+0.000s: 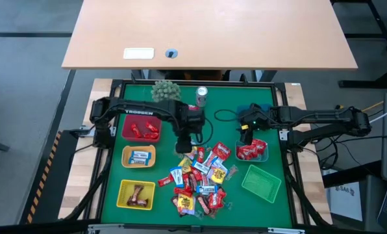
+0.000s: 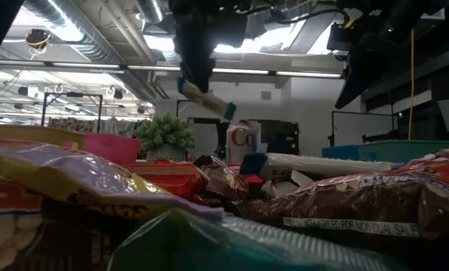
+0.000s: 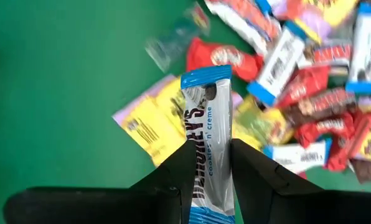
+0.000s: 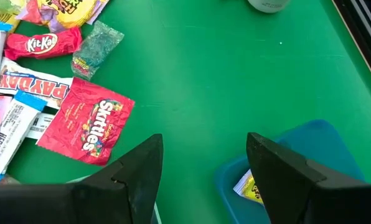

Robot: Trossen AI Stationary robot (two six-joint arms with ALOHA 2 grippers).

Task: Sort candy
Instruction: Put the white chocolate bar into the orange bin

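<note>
A heap of candy (image 1: 203, 182) in shiny wrappers lies mid-table on the green mat. My left gripper (image 1: 184, 146) hangs over the heap's far left edge, shut on a blue-and-white candy bar (image 3: 207, 124), which also shows in the low view (image 2: 209, 102). My right gripper (image 4: 204, 168) waits open over the mat beside the blue basket (image 4: 297, 162), which holds a yellow candy (image 1: 252, 151). A red Skittles packet (image 4: 89, 121) lies flat on the mat ahead of it. My left gripper pinches the candy bar's two long sides (image 3: 205, 155) between its two fingers, in the half nearer the wrist. The fingers (image 3: 179, 168) point steeply down and lie along the bar. The bar sticks out past the fingertips, tilted, lifted clear of the heap.
A red basket (image 1: 141, 127), an orange basket (image 1: 139, 156) and a yellow basket (image 1: 136, 195) stand in a row at the left. A green basket (image 1: 262, 183) stands at the right. A spiky green ball (image 1: 165, 91) and a silver can (image 1: 201, 96) stand at the far edge.
</note>
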